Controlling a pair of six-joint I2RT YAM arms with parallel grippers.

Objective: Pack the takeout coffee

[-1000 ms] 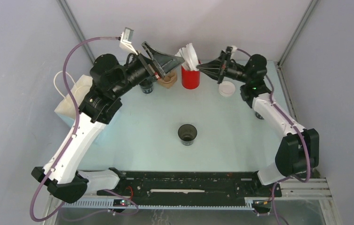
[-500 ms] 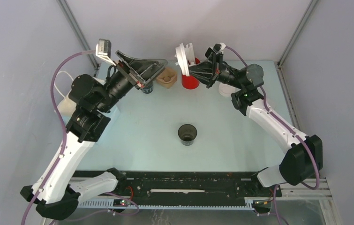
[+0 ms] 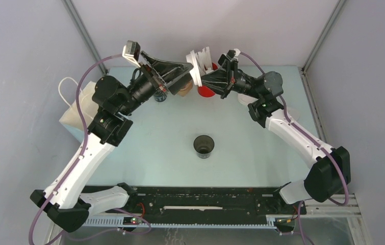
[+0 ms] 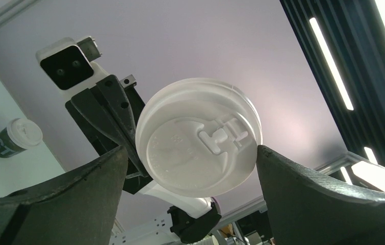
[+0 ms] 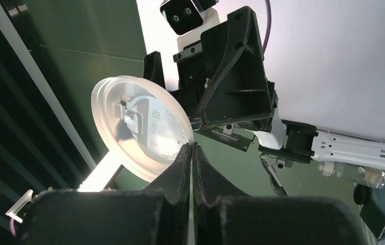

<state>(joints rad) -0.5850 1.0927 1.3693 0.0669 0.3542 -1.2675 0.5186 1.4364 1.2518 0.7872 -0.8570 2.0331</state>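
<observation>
On the left, our left tool (image 3: 184, 74) hangs raised at the back, fingers apart; the takeout coffee (image 4: 14, 138) stands on the surface (image 3: 154, 132) below it; to the right, our right tool (image 5: 192, 148) is clamped on a white lid (image 4: 200, 138), lifted just beside the left tool's tips

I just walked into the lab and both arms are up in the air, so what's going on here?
The right gripper is pinching the rim of a white lid, holding it in the air above the red holder at the back of the table. The left gripper is open, with a finger on either side of the lid, possibly for a handover. The takeout coffee stands lidded on the table, untouched. A lidless black cup sits mid-table.
</observation>
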